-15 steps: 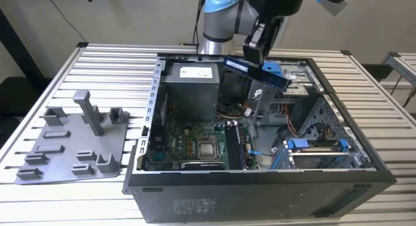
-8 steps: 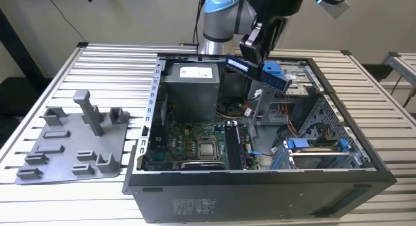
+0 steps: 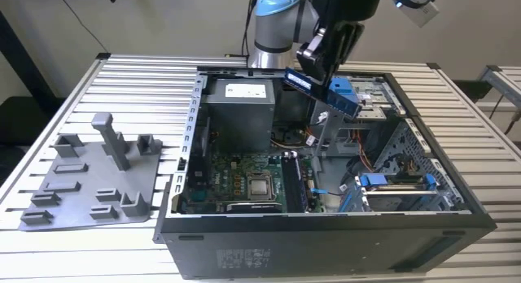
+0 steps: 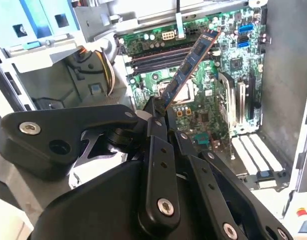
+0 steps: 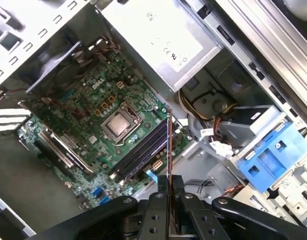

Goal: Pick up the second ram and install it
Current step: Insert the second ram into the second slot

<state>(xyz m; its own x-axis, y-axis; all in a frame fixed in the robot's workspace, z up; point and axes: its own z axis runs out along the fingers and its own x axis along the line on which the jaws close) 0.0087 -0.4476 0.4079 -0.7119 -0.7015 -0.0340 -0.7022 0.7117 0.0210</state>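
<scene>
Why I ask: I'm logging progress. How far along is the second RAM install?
Done: the pickup. The long blue circuit-board stick is clamped in the black gripper.
In hand: in the exterior view the stick hangs tilted above the open black computer case, over the green motherboard.
Left: seating. It is not yet in the long black memory slots.

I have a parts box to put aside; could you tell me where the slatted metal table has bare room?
The slatted metal table is bare beyond the grey plastic fixture plate at the exterior view's left, and beside the black computer case at the exterior view's right. Inside the case is crowded; the gripper holds the blue ram stick above it.
</scene>
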